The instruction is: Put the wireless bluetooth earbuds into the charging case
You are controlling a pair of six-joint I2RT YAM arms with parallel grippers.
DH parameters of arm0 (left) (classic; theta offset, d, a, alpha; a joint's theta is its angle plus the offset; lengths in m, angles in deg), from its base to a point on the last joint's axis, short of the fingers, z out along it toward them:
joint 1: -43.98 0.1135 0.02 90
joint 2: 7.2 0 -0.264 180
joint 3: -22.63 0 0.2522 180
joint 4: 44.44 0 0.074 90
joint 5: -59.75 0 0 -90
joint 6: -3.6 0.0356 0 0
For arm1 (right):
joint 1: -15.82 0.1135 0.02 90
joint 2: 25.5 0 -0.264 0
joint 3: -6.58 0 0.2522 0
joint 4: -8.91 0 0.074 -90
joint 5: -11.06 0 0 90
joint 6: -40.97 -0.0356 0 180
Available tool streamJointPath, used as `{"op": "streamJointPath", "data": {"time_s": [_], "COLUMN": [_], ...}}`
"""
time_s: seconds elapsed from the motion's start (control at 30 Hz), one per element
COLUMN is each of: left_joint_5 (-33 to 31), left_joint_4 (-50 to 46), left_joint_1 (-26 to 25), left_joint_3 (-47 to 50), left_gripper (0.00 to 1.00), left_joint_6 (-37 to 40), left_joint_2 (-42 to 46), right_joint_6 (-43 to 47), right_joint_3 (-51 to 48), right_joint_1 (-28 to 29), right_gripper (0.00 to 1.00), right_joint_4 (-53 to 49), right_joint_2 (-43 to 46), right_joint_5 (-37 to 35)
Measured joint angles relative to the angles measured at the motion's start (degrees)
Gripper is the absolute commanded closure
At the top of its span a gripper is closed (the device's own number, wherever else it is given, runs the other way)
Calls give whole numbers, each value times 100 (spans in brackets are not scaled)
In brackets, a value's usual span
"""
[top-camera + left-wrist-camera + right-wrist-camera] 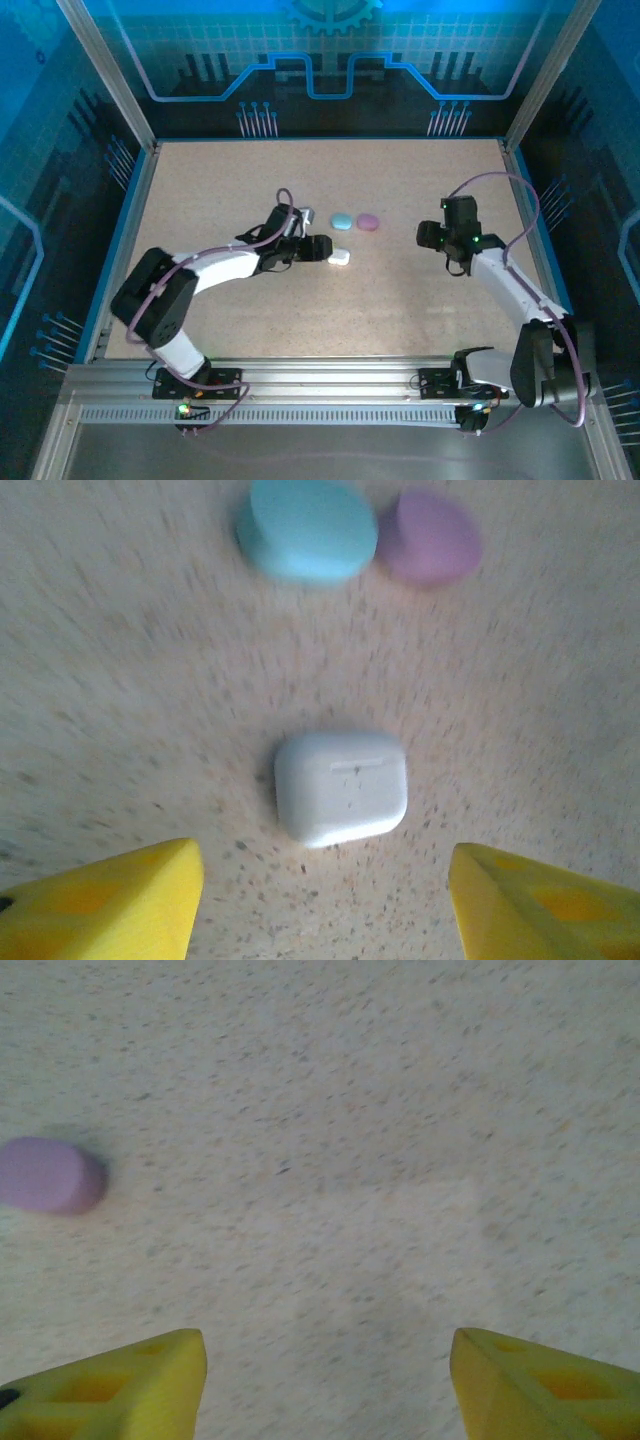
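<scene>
I see left arm reaching low, left fingers apart, white rounded plastic charging case just ahead on speckled counter | right arm bent, right fingers apart | light-blue pebble case, purple pebble case beyond

1. Right gripper: 2 yellow fingertips at the bottom corners, spread wide, nothing between.
2. Purple case: rounded, lying flat at the left edge, well apart from both fingertips.
3. Table: pale beige, dark-speckled, slightly blurred.
</scene>
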State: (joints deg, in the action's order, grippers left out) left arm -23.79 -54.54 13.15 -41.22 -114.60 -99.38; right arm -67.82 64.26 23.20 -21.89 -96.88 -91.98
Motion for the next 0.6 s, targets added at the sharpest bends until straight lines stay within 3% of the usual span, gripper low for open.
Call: {"op": "streamJointPath", "data": {"time_s": [0.2, 0.47, 0.6], "left_joint_5": [-986, -2157, -2494], "left_joint_4": [-46, -46, 55], "left_joint_1": [358, 1163, 1506], "left_joint_3": [549, 1648, 2098], "left_gripper": [9, 5, 5], "left_joint_6": [396, 835, 933], "left_joint_2": [1364, 2605, 3016], "right_joint_6": [778, 1458, 1912], "right_joint_3": [-334, -911, -1292], "right_joint_1": [0, 7, -24], "right_gripper": [33, 37, 33], "right_joint_4": [1193, 2879, 4037], "right_joint_2": [-525, -1178, -1178], "right_joint_5": [-179, 310, 682]}}
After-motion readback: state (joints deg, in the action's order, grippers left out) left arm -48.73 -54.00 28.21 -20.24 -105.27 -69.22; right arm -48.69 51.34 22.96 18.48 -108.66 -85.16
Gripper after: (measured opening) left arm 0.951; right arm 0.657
